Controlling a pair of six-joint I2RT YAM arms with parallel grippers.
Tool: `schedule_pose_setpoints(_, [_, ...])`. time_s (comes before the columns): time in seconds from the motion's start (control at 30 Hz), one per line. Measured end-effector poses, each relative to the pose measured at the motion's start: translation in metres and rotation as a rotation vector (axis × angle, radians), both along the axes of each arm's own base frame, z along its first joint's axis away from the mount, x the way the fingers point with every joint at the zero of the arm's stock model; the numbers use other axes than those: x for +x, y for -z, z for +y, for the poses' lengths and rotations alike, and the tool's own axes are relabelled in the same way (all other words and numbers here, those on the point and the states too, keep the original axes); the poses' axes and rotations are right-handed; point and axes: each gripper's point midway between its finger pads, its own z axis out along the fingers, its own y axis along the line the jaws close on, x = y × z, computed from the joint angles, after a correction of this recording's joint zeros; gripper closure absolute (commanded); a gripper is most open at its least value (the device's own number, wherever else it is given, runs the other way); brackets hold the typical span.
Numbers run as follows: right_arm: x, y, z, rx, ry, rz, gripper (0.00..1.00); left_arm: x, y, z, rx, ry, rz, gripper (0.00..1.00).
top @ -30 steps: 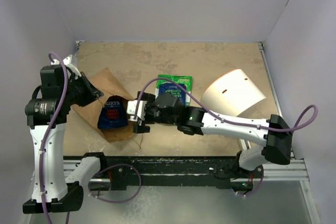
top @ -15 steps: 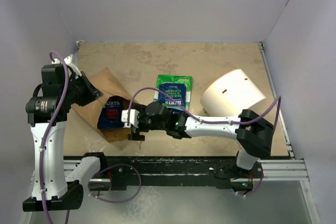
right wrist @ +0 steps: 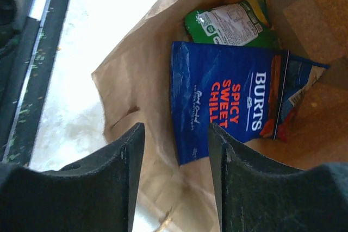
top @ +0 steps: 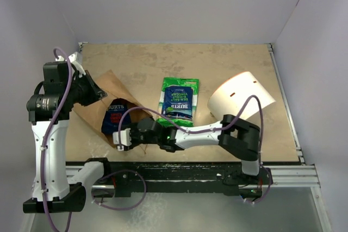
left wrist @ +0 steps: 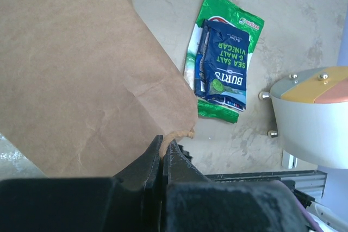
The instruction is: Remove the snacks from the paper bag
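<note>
Just beyond the right gripper (right wrist: 175,134), jaws apart, the blue packet (right wrist: 228,107) lies inside the paper bag (right wrist: 130,85) by the left edge of the worktop (top: 228,63); the left gripper (left wrist: 163,148) clamps the bag's handle.

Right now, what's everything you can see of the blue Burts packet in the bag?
The blue packet is a flat, glossy pouch printed "BURTS" in white and "SPICY SWEET" in red, creased at one end. It lies inside the open paper bag, next to a green packet. The right gripper hovers at it, jaws apart astride one corner; contact can't be told.
</note>
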Motion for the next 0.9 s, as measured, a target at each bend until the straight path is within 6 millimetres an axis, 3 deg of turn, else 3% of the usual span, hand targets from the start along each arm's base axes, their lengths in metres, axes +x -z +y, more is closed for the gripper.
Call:
schedule_pose_setpoints(0.13, [0.012, 0.019, 0.020, -0.019, 0.006, -0.036, 0.45, -0.001, 0.002, -0.002, -0.001, 0.014, 0.013, 1.00])
schedule_pose_setpoints(0.33, [0.023, 0.050, 0.033, -0.068, 0.023, -0.066, 0.36, -0.005, 0.007, -0.002, 0.005, 0.030, 0.040, 1.00])
schedule_pose_setpoints(0.43, [0.031, 0.052, 0.039, -0.066, 0.048, -0.085, 0.28, -0.007, 0.009, -0.003, 0.007, 0.037, 0.049, 1.00])
schedule_pose_setpoints(0.6, [0.044, 0.052, 0.050, -0.043, 0.102, -0.114, 0.28, -0.010, 0.006, -0.003, 0.004, 0.041, 0.049, 1.00])
schedule_pose_setpoints(0.7, [0.051, 0.059, 0.053, -0.044, 0.126, -0.121, 0.35, -0.012, 0.003, -0.004, 0.004, 0.041, 0.041, 1.00])
schedule_pose_setpoints(0.9, [0.057, 0.067, 0.055, -0.050, 0.134, -0.097, 0.68, -0.021, 0.000, -0.004, 0.002, 0.037, 0.031, 1.00])
